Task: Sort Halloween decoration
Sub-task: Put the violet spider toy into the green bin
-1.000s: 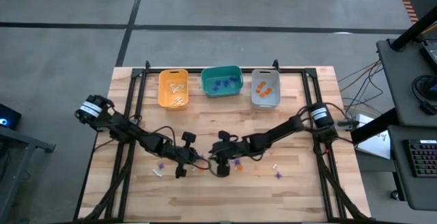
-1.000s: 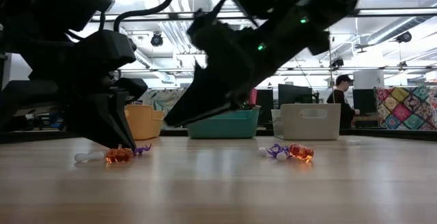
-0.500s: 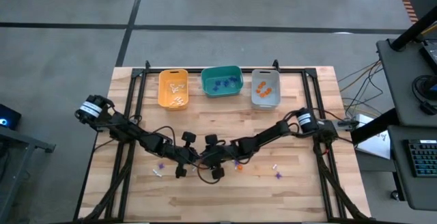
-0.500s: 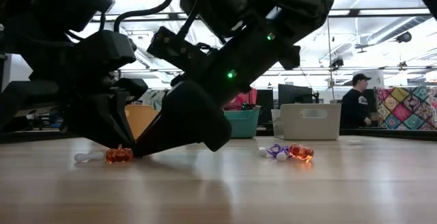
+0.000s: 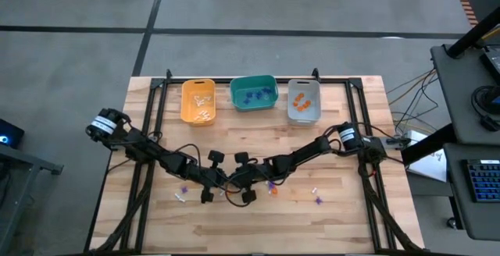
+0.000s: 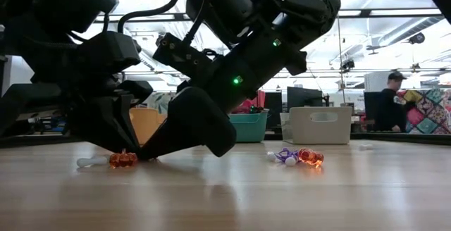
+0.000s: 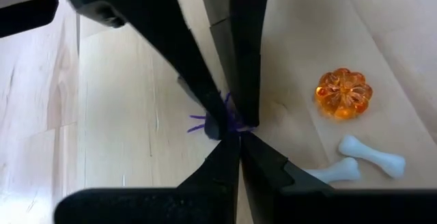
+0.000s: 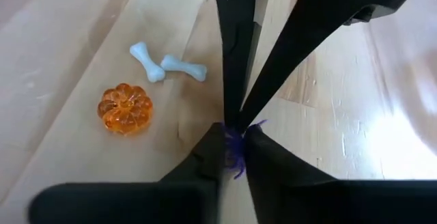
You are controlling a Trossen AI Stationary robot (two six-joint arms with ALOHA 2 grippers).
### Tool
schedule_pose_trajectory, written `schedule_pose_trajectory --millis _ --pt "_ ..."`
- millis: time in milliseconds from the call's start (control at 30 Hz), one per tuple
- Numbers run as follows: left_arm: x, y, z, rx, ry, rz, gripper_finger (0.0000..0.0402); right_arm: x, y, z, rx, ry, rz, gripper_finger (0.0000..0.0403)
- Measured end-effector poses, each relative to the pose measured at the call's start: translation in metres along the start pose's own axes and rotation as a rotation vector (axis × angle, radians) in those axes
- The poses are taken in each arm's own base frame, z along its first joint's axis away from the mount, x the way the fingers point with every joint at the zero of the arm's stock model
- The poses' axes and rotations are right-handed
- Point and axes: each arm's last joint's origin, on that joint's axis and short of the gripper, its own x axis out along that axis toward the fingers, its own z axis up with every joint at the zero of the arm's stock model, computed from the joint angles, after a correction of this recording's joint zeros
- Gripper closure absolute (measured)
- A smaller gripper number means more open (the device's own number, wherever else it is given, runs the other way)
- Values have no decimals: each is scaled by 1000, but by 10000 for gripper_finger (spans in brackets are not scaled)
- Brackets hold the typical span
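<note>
While both grippers meet on the worktop (image 5: 344, 217), one purple spider (image 8: 237, 144) is pinched.
It is squeezed by the left gripper (image 7: 231, 130) and right gripper (image 8: 233, 141); a pumpkin (image 8: 123, 107) and bones (image 8: 166, 63) lie nearby.

A tiny purple spider (image 8: 238, 142) is pinched between dark fingers (image 8: 212, 157), beside an orange pumpkin (image 8: 123, 108) and two white bones (image 8: 166, 63).

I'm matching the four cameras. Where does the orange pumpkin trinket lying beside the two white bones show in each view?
High view: too small to pick out where the grippers meet.
Low view: orange pumpkin trinket at lower left.
Left wrist view: right of centre.
Right wrist view: left of centre.
Shared landmark: white bones beside it.
</note>
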Motion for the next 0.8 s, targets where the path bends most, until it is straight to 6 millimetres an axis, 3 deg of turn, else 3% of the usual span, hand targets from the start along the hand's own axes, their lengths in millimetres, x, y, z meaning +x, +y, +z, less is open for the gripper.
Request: schedule_pose_trajectory --millis 100,467,667,800 --pt "-2 1 1 -1 -4 0 402 0 0 0 -1 0 4 389" --pt "-15 5 0 -16 33 41 402 -14 -4 8 15 31 22 392" --pt "-34 11 6 -27 18 63 402 -40 -14 24 35 57 23 394" --pt "-52 16 12 -47 -26 86 402 -64 -35 35 81 80 3 394"
